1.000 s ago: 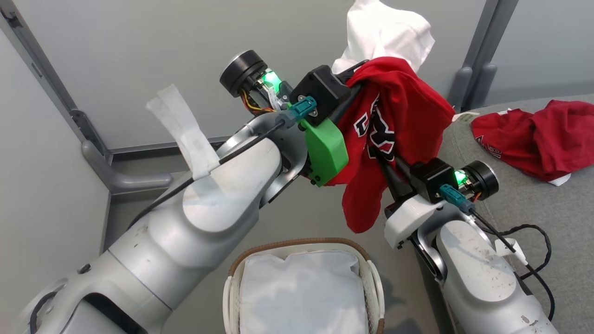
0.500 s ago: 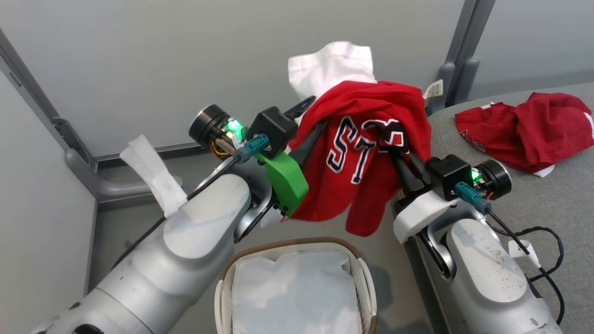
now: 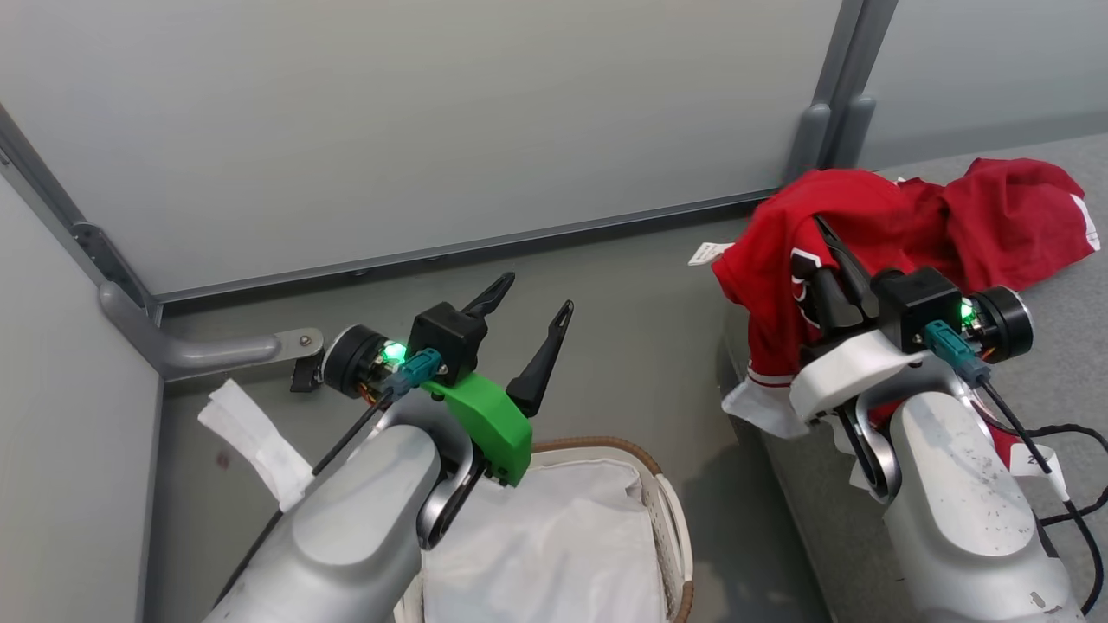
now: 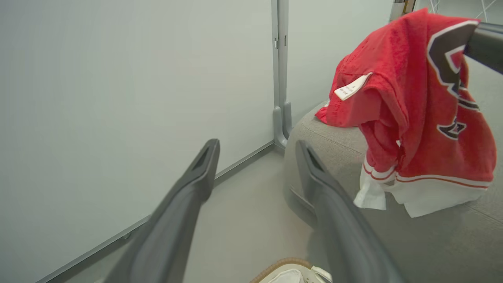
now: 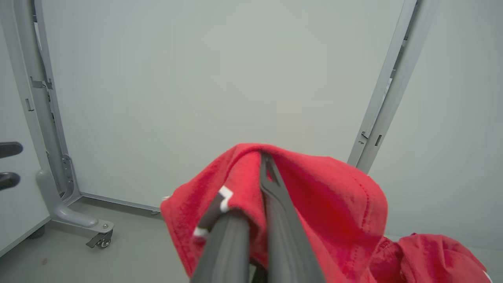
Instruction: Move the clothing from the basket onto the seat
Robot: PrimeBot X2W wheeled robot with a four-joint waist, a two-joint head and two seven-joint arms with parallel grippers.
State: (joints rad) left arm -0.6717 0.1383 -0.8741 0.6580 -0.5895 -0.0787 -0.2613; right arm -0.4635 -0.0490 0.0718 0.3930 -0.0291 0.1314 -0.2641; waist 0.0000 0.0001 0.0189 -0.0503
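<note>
While my right jaws are closed on a fold of the red jersey (image 3: 766,260), I judge the job close to its end. That jersey hangs from the pinch over the far left corner of the grey seat (image 3: 1069,346). In the left wrist view one sleeve seems to rest on the cushion while the white-trimmed hem dangles down its rounded side. The other red garment (image 3: 1008,203) already lies crumpled on the seat, just behind the jersey and touching it. My left jaws stand wide and hold nothing, the two dark fingers (image 4: 184,196) bare, raised above the basket (image 3: 671,519) and well apart from the seat. What I can see of the basket holds just its white liner (image 3: 554,536); my left gripper and wrist hide its far left part.

What is left, as I read it: carry the jersey further in over the cushion, open the right jaws and draw them out of the cloth.

Nothing stands between the jersey and the seat. Cloth is wrapped round my right fingers (image 5: 275,212) and may cling when I let go. The overhanging hem could drag the piece down to the floor (image 3: 640,346), and a black cable (image 3: 1069,510) trails on the seat beside my right arm.
</note>
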